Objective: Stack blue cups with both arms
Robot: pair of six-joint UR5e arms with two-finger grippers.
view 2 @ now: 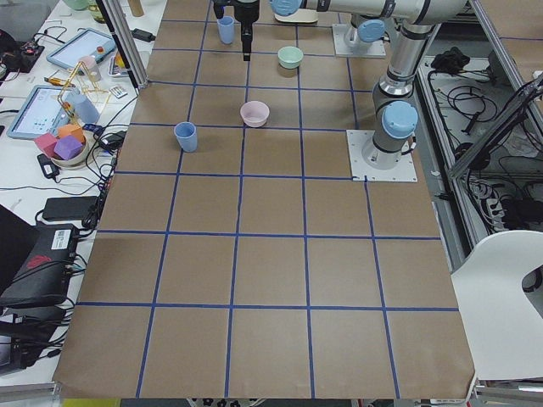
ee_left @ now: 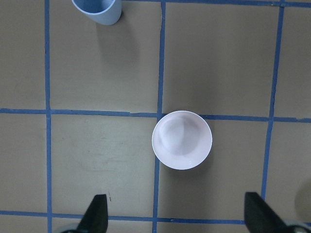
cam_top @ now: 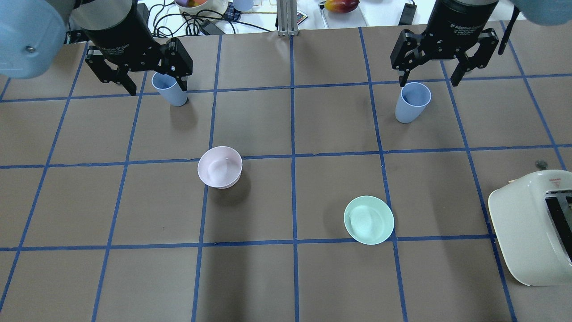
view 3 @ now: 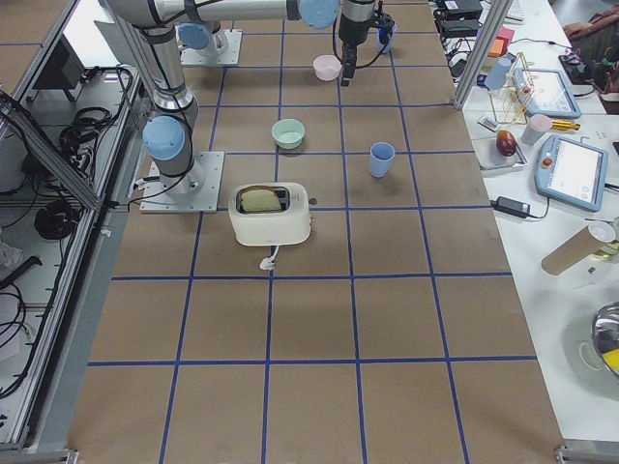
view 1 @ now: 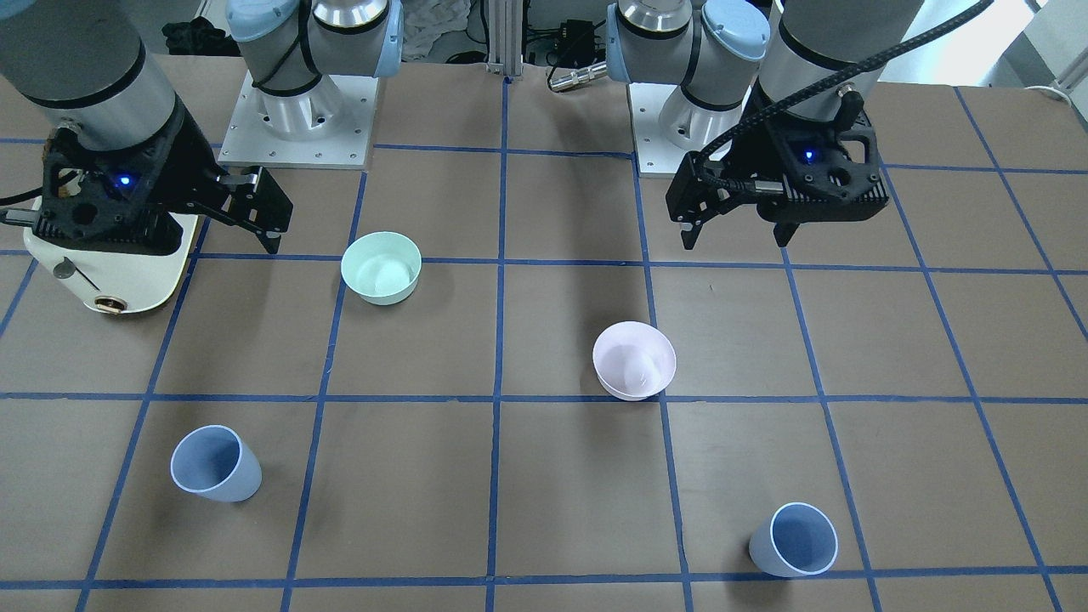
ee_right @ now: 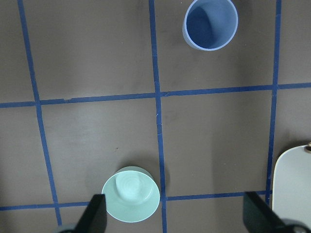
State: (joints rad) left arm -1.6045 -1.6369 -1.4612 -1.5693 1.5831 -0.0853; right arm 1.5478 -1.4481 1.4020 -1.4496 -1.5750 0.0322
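Observation:
Two blue cups stand upright on the brown table, far apart. One is on my left side (cam_top: pixel 170 89) (view 1: pixel 795 540), the other on my right side (cam_top: pixel 413 103) (view 1: pixel 217 463). My left gripper (cam_top: pixel 154 82) (view 1: pixel 736 238) hangs open and empty high above the table. Its wrist view shows open fingertips (ee_left: pixel 97 213) with the left cup (ee_left: pixel 97 9) at the top edge. My right gripper (cam_top: pixel 430 77) (view 1: pixel 255 225) is also open, empty and high. Its wrist view shows the right cup (ee_right: pixel 210 24) ahead of the fingers (ee_right: pixel 257 213).
A pale pink bowl (cam_top: pixel 220 167) (ee_left: pixel 182 140) sits left of centre. A mint green bowl (cam_top: pixel 368 220) (ee_right: pixel 130 194) sits right of centre. A cream toaster (cam_top: pixel 532 228) (view 1: pixel 110 272) stands on my near right. Cluttered desks lie beyond the table's far edge.

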